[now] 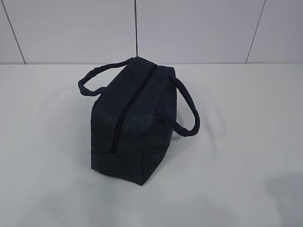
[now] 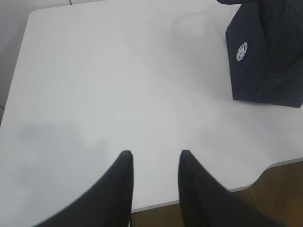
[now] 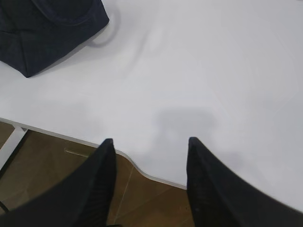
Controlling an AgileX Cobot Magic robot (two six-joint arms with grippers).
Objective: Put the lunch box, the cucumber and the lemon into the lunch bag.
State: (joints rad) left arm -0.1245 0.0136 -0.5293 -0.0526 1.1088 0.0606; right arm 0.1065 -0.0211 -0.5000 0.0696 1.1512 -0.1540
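One object stands on the white table (image 1: 246, 142) in the exterior view: the lunch bag (image 1: 135, 123), dark navy and boxy, upright near the middle, its top zipper (image 1: 132, 101) running as a dark line from the far end down over the near end and looking closed along its visible length. One loop handle (image 1: 102, 75) droops off its left side and the other handle (image 1: 187, 111) hangs down its right side; neither arm appears in this view, and the lunch box, cucumber and lemon cannot be seen anywhere. In the left wrist view, the left gripper (image 2: 154, 158) hangs above the bare tabletop near its front edge, its two dark fingers (image 2: 120, 184) spread apart with nothing between them; the bag sits well beyond the fingertips and off to their right, at the upper right corner, showing an end panel with a small white round logo (image 2: 242, 51). In the right wrist view, the right gripper (image 3: 150, 144) hovers over the table's front rim with brown floor (image 3: 42, 165) below, its fingers (image 3: 210, 184) likewise parted and empty; the bag lies well ahead of the fingertips and to their left, at the upper left corner, one handle loop curving out at its base.
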